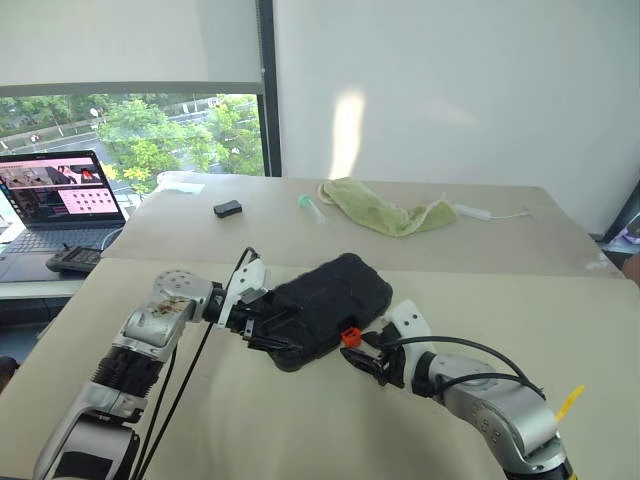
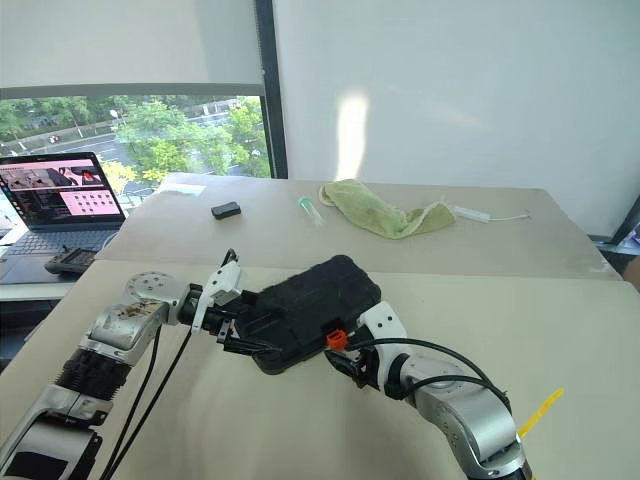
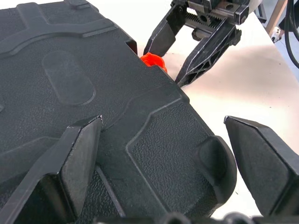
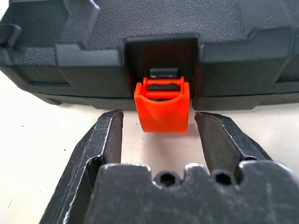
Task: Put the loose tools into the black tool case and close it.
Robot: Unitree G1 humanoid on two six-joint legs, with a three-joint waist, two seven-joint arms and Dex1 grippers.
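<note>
Black tool case (image 1: 332,305) lies shut, orange latch (image 4: 162,108) hanging unfastened.

One black tool case (image 1: 330,310), lid down, one orange latch (image 4: 162,113) on it. Two grippers: left gripper (image 1: 262,330), right gripper (image 1: 362,358). One small black block (image 1: 228,209), one green cloth (image 1: 385,212), one laptop (image 1: 55,195), one small tube (image 1: 311,208).

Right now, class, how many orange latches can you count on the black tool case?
1. The orange latch hangs at the front edge of the closed black tool case, between the open fingers of the right hand. Other sides are hidden.
</note>
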